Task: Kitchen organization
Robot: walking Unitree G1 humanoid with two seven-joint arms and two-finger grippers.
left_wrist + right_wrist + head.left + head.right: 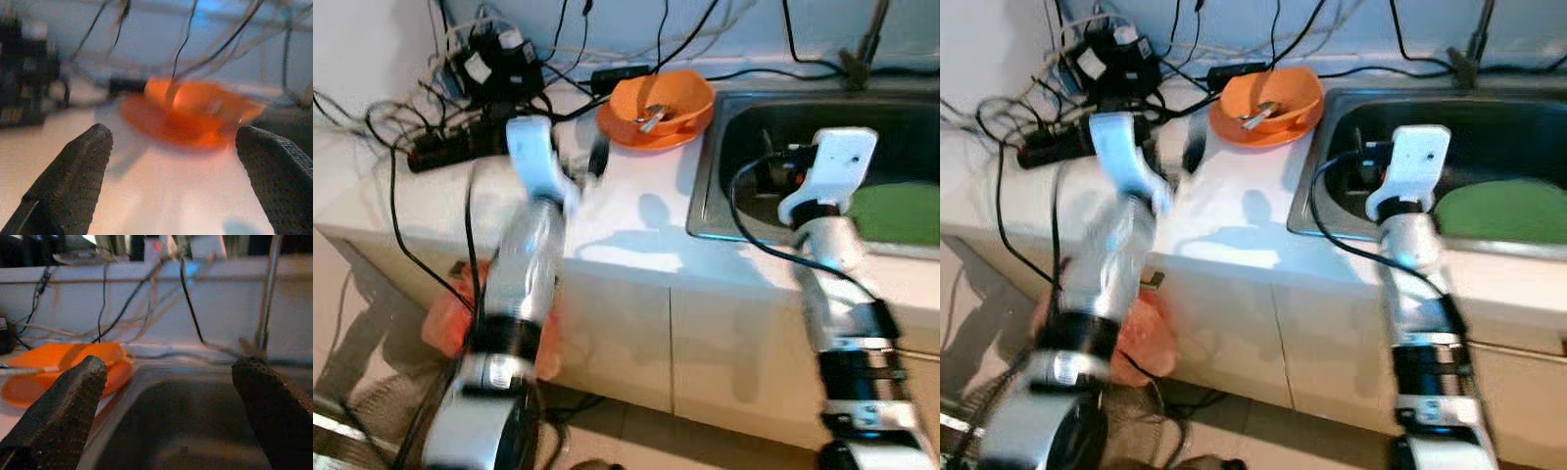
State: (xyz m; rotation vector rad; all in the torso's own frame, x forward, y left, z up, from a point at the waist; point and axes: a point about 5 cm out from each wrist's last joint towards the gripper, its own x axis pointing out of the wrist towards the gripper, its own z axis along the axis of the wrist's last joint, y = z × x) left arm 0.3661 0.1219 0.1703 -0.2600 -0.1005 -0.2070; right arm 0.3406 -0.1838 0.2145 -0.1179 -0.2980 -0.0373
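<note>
An orange plastic bowl (658,106) sits on a matching orange plate (651,132) at the back of the white tabletop (626,211), just beside the left rim of the stainless steel sink (822,166); something small and metallic lies inside the bowl, too blurred to tell what. The left pincer (171,147) hovers above the tabletop with its black fingers spread wide — the bowl lies ahead of it, between the two tips, and nothing is gripped. The right pincer (171,377) hangs over the sink basin, its fingers likewise wide apart and empty, the faucet stem (266,298) rising at the back wall. A green round item (1503,211) rests down in the basin. To the left of the bowl, a tangle of black cables (509,59) and a power strip (450,147) crowd the left rear corner. Something orange-red (445,323) — a bag, perhaps — sits low beside the white cabinet front.
</note>
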